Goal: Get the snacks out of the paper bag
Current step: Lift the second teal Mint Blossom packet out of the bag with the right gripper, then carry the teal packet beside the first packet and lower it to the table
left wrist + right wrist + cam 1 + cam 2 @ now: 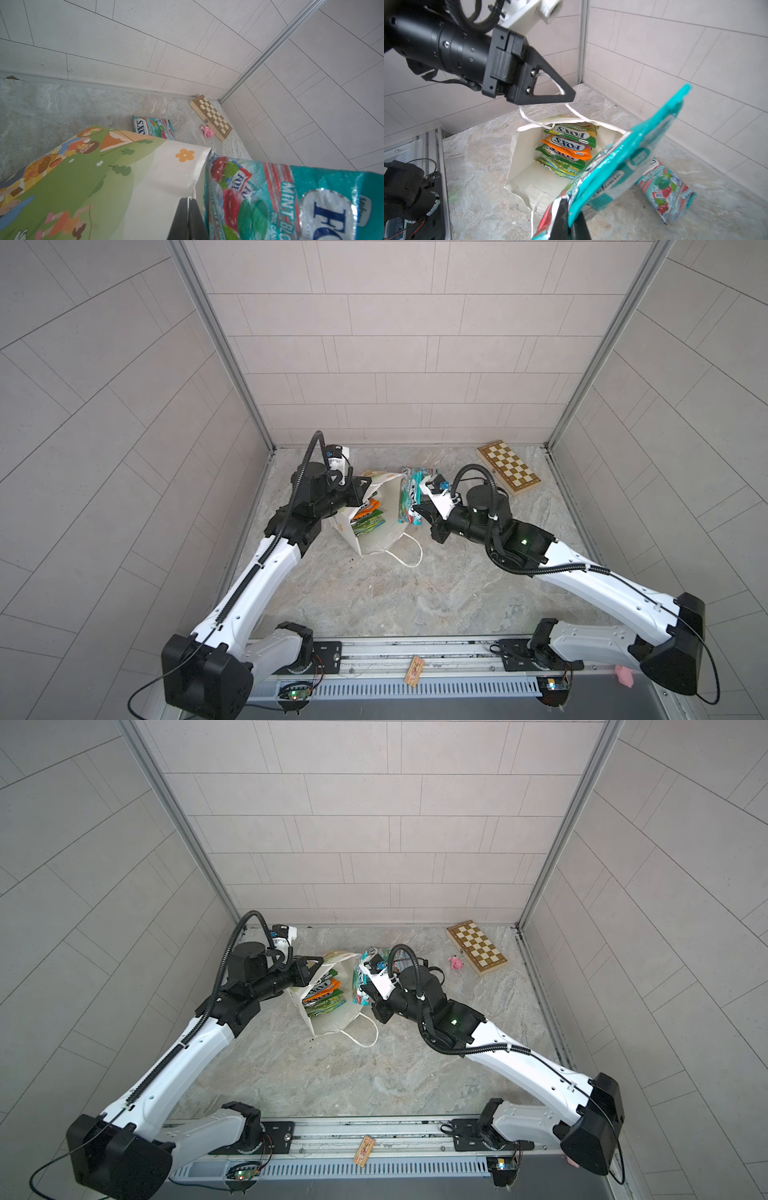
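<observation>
The paper bag [376, 541] lay tipped on its side near the back left of the stone-patterned table [374, 601]. Its mouth gaped toward the right arm, and the printed picnic side [83, 176] faced the left wrist camera. Four snacks were stacked deep inside: a green-yellow packet [572, 132], an orange packet [568, 148] and two more green ones [560, 164] under them. The left gripper [569, 97] was closed tight on the bag's upper cord handle [527, 118], which held that side up. The lower handle [409, 553] trailed loose on the table. Just outside the mouth, the right gripper [571, 209] had its jaws pinched on one end of a teal packet [623, 166], which stood on edge beside the bag. Whether this packet touched the table could not be made out. A second teal packet [666, 191] lay flat on the table just behind it. Farther off in the back right corner sat a folded chessboard [509, 468], with a pink toy pig [456, 963] just beside it.
</observation>
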You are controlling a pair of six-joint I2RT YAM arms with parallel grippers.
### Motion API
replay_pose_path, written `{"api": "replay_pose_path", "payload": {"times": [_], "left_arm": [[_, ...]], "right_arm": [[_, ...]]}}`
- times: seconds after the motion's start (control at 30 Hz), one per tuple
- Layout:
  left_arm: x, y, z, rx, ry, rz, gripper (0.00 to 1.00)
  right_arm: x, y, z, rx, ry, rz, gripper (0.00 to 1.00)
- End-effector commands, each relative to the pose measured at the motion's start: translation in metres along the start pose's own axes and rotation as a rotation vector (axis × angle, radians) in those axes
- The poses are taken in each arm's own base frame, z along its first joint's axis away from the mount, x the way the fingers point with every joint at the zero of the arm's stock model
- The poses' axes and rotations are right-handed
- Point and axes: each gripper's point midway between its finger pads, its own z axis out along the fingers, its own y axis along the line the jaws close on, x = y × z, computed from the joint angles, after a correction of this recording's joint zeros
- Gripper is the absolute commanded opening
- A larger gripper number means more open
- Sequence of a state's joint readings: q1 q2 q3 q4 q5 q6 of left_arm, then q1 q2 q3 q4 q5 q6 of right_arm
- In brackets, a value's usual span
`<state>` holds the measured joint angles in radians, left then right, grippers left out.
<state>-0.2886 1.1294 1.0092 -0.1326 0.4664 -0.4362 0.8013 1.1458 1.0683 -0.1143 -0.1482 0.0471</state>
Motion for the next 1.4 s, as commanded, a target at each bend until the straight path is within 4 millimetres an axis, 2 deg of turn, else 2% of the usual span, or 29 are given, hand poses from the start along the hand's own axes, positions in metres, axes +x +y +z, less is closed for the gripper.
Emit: {"api": "replay_pose_path", "payload": {"times": [0.0,0.13,0.2,0.33,0.5,0.7,0.87,1.2,1.27,1.37], "left_arm": [[-0.002,-0.004,-0.002,0.008,0.000,0.023,0.00],[-0.002,-0.004,-0.002,0.010,0.000,0.024,0.00],[-0.002,-0.005,-0.002,0.011,0.000,0.025,0.00],[-0.002,-0.006,-0.002,0.020,0.003,0.025,0.00],[-0.001,-0.007,-0.001,0.028,0.010,0.023,0.00],[-0.001,-0.009,-0.002,0.037,0.009,0.021,0.00],[-0.002,-0.011,-0.002,0.044,0.008,0.020,0.00],[-0.002,-0.011,-0.003,0.041,0.008,0.031,0.00],[-0.002,-0.011,-0.004,0.040,0.007,0.035,0.00],[-0.002,-0.010,-0.004,0.037,0.008,0.037,0.00]], "right_arm": [[-0.023,-0.026,-0.027,0.120,-0.083,-0.020,0.00],[-0.025,-0.046,-0.045,0.194,-0.093,-0.003,0.00],[-0.019,-0.057,-0.050,0.231,-0.072,0.013,0.00],[0.003,-0.090,-0.051,0.291,-0.020,0.103,0.00],[0.032,-0.131,-0.043,0.281,0.006,0.235,0.00],[0.073,-0.174,-0.020,0.316,0.087,0.308,0.00],[0.098,-0.201,0.010,0.311,0.136,0.356,0.00],[0.115,-0.227,0.074,0.188,0.182,0.425,0.00],[0.124,-0.232,0.086,0.154,0.196,0.452,0.00],[0.142,-0.241,0.091,0.145,0.229,0.501,0.00]]}}
